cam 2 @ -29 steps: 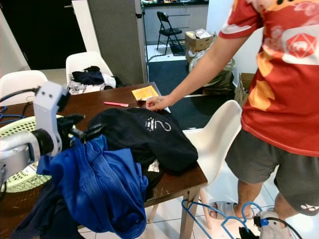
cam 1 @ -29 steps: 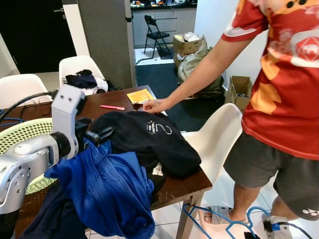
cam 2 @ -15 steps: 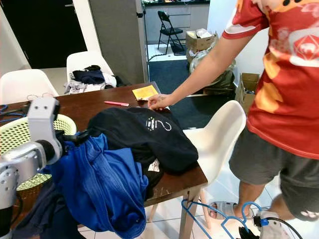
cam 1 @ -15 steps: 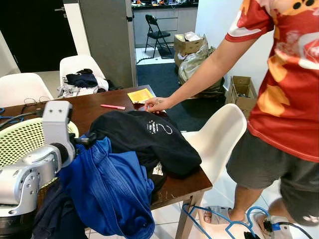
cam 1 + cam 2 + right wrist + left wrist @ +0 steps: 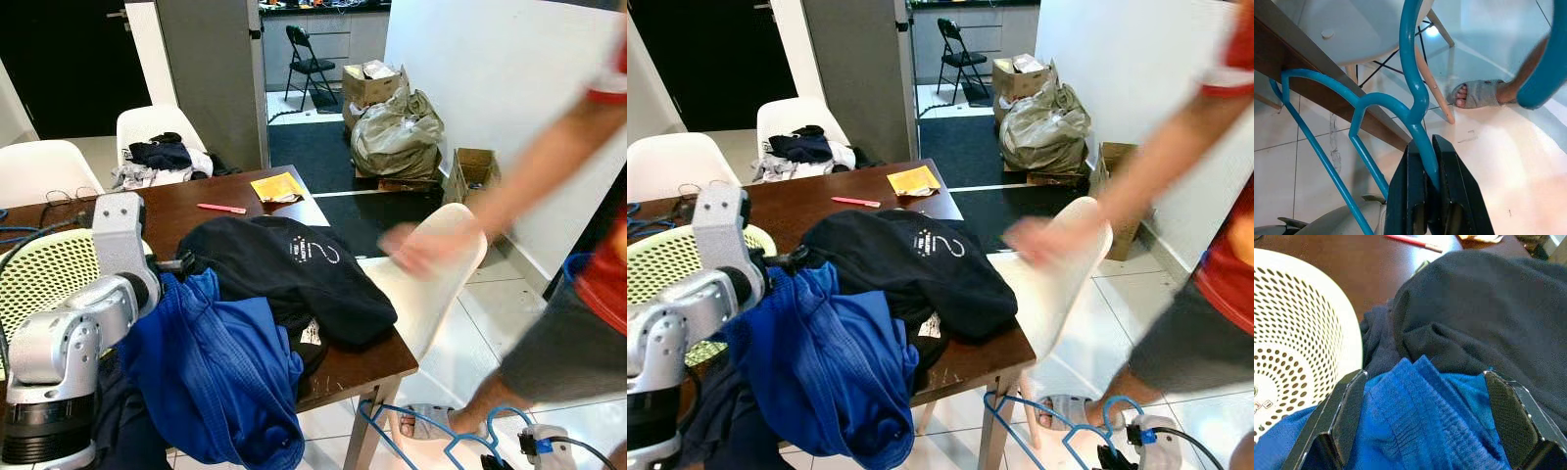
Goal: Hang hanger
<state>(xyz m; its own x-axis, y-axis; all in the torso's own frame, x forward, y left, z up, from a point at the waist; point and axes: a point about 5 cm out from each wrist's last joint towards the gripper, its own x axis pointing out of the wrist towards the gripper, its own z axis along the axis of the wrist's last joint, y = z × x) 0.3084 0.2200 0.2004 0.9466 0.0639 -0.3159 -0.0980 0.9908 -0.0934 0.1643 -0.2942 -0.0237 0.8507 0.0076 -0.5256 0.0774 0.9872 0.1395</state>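
A blue plastic hanger (image 5: 1413,73) hangs low beside the table's front leg, near the floor, with my right gripper (image 5: 1426,144) shut on its neck. The same hanger (image 5: 394,423) shows at the bottom of the head views. My left gripper (image 5: 1425,396) is open, its fingers (image 5: 1347,416) spread either side of a fold of the blue garment (image 5: 216,362) on the table. That garment drapes over the table's front edge. A black garment (image 5: 294,274) lies just past the left gripper.
A pale perforated laundry basket (image 5: 39,284) stands on the brown table (image 5: 358,367) at my left. A white chair (image 5: 426,279) stands at the table's right side. A person stands at the far right, a blurred arm (image 5: 490,206) over that chair. Boxes and bags line the back wall.
The person's hand has lifted off the table and the person has moved away to the right. My left arm has shifted slightly over the blue garment. The right gripper still holds the hanger.
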